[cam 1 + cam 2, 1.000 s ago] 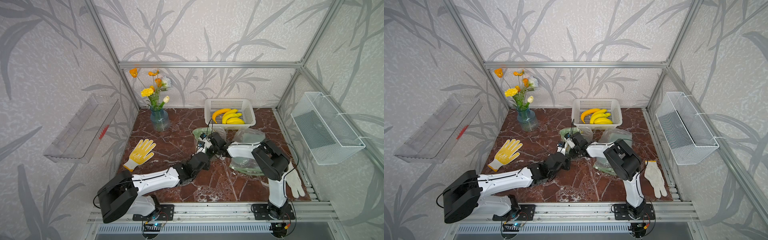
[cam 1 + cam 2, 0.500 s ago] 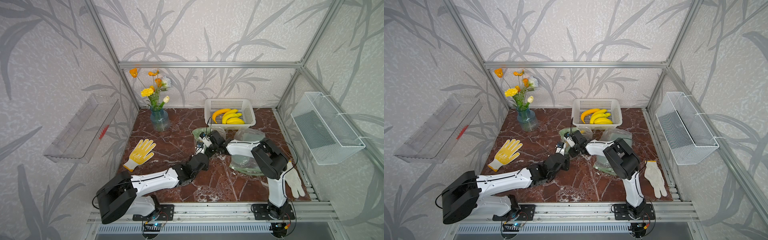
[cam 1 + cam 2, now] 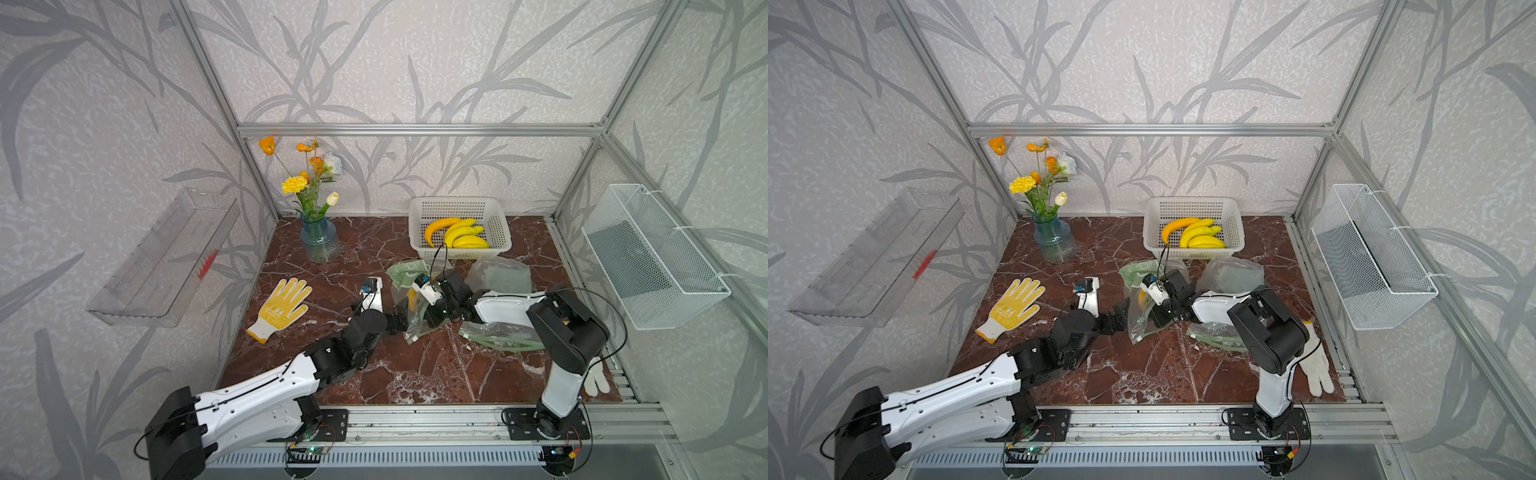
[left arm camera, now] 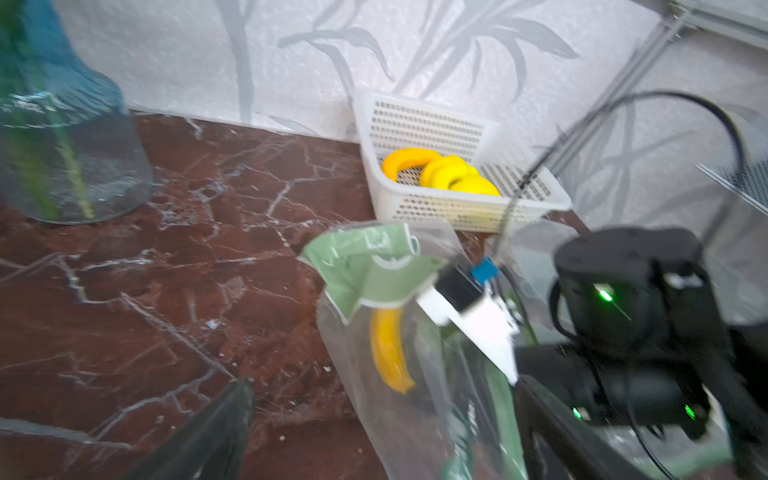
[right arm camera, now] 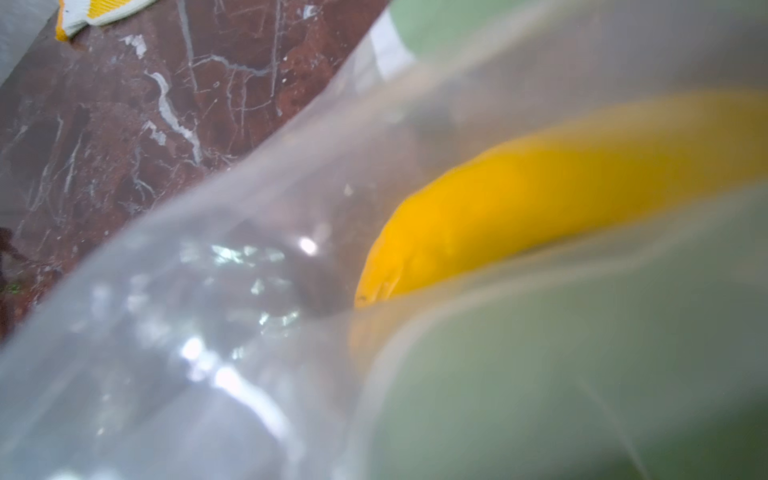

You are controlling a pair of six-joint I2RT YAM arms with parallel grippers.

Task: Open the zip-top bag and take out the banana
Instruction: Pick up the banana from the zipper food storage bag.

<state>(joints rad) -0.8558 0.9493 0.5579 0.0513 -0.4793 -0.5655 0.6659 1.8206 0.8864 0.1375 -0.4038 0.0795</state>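
Observation:
The clear zip-top bag (image 3: 417, 322) with green print stands half upright mid-table, also in a top view (image 3: 1139, 320). A yellow banana (image 3: 411, 297) lies inside it, seen through the plastic in the left wrist view (image 4: 388, 353) and the right wrist view (image 5: 540, 208). My left gripper (image 3: 400, 318) is open, and its two dark fingers (image 4: 224, 419) are held up to the left of the bag, clear of it. My right gripper (image 3: 429, 321) is shut on the bag's right side and holds it up. Plastic (image 5: 208, 332) covers the right wrist view and hides the fingers.
A white basket (image 3: 500, 245) of bananas stands behind the bag, with a blue vase (image 3: 319, 245) at back left. A yellow glove (image 3: 284, 303) lies left and a white glove (image 3: 596, 380) at front right. Other empty bags (image 3: 500, 276) lie under and behind the right arm.
My left gripper has gone from shut to wide open and let go of the bag. The right gripper closed on the bag and still holds it.

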